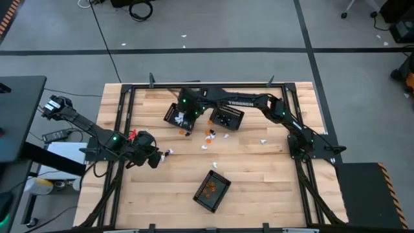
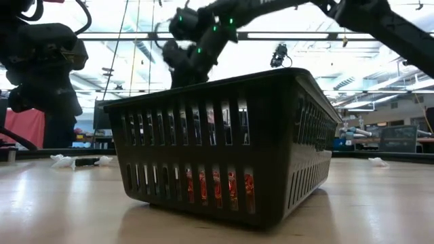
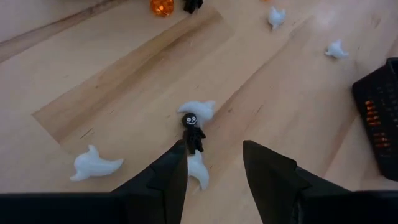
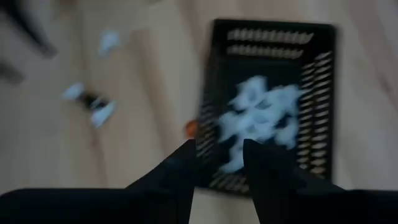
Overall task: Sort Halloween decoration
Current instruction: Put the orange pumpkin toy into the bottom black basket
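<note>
The decoration is a scatter of tiny trinkets on the wooden table. In the left wrist view a black figure with a white face (image 3: 193, 130) lies between two white ghosts (image 3: 198, 109) (image 3: 199, 173), with another ghost (image 3: 93, 165) off to the side. My left gripper (image 3: 214, 163) (image 1: 155, 158) is open and stands close over this cluster, the black figure just ahead of one fingertip. My right gripper (image 4: 219, 152) (image 1: 184, 111) is open and hangs over the far-left basket (image 4: 273, 106), which holds white ghosts (image 4: 258, 115).
Three black mesh baskets: far-left one (image 1: 179, 116) with white ghosts, the one beside it (image 1: 228, 118), and a near one (image 1: 212, 191) (image 2: 224, 149) holding orange pieces. Loose orange, black and white trinkets (image 1: 208, 134) lie mid-table; another ghost (image 1: 264, 140) lies to the right. A black frame (image 1: 123, 116) borders the table.
</note>
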Available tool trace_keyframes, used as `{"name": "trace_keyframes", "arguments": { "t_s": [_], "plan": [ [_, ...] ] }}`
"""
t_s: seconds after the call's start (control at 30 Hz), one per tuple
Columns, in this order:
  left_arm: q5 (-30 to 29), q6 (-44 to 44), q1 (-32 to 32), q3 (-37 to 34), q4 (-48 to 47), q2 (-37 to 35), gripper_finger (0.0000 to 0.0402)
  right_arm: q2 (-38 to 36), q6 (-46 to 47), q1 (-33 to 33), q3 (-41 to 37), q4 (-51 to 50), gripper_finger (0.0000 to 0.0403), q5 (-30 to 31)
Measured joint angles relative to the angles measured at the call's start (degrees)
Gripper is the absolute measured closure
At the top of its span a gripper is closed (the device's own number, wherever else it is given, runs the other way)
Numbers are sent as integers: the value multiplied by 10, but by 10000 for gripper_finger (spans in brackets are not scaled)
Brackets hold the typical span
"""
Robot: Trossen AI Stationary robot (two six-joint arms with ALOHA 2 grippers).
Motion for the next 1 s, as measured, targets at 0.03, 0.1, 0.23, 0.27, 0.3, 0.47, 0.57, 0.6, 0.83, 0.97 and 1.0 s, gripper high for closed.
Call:
{"name": "trace_keyframes", "arguments": {
  "t_s": [0.03,0.1,0.23,0.27,0.3,0.47,0.57,0.6,0.83,0.97,1.0],
  "plan": [
    [0,0,0,0,0,0,237,-4,-4,8,0,-11,265,0],
    [0,0,0,0,0,0,237,-11,-16,23,-1,-29,264,-4],
    [0,0,0,0,0,0,237,-17,-51,50,-14,-37,261,-26],
    [0,0,0,0,1,0,237,-17,-53,55,-22,-37,260,-36],
    [0,0,0,0,1,0,237,-16,-55,58,-33,-35,260,-49],
    [6,-6,0,0,1,0,237,-34,-73,73,-108,-6,259,-61],
    [10,-7,0,0,2,0,237,-78,-75,79,-189,52,259,-60],
    [11,-9,0,0,1,0,237,-94,-73,80,-221,71,259,-56],
    [9,-10,0,0,0,0,237,-186,-62,65,-414,162,256,-28],
    [6,-10,0,0,-1,0,237,-183,-59,60,-454,167,235,-33],
    [6,-10,0,0,-1,0,237,-181,-59,60,-456,171,226,-37]
  ]
}}
